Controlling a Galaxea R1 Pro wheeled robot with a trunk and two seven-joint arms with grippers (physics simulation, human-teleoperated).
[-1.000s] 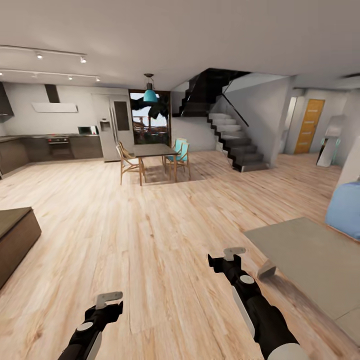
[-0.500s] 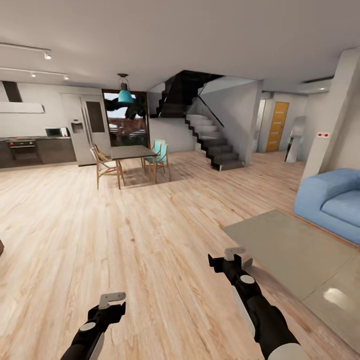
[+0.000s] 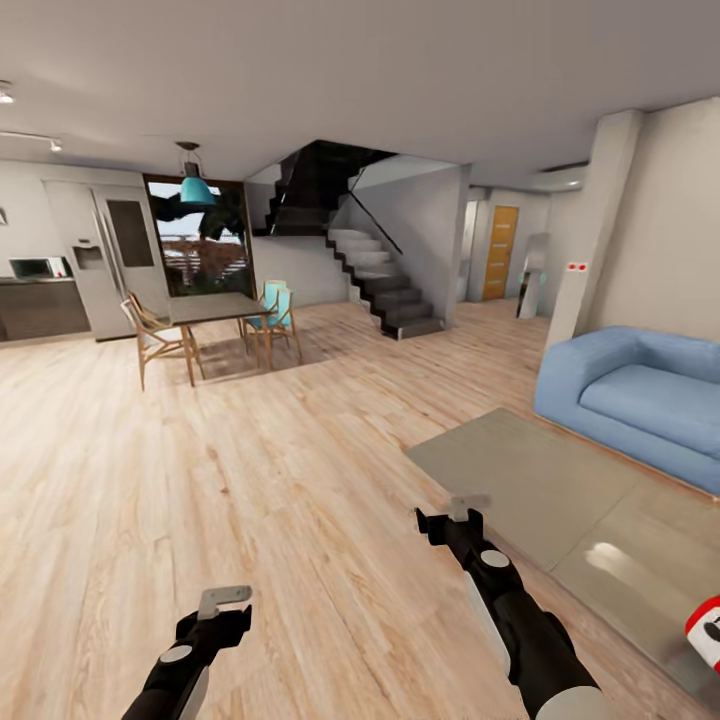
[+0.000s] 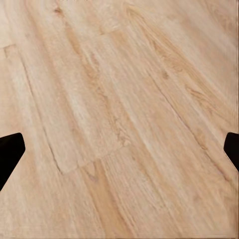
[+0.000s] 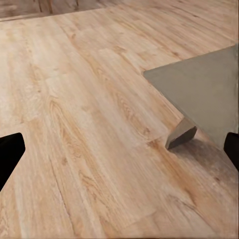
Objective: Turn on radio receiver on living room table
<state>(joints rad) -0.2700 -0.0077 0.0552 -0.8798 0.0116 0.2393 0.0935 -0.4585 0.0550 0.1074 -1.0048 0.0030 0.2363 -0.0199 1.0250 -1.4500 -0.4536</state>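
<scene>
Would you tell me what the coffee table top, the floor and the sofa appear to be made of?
The table top looks like polished grey stone or lacquer: a bright glossy reflection shows near its corner. The floor looks like light wood planks, with visible grain and seams, in a satin finish. The sofa looks like matte blue fabric, soft and rounded.

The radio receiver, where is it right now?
In the head view the radio receiver sits at the far right edge, partly cut off, on the grey table, right of the right end effector.
</scene>
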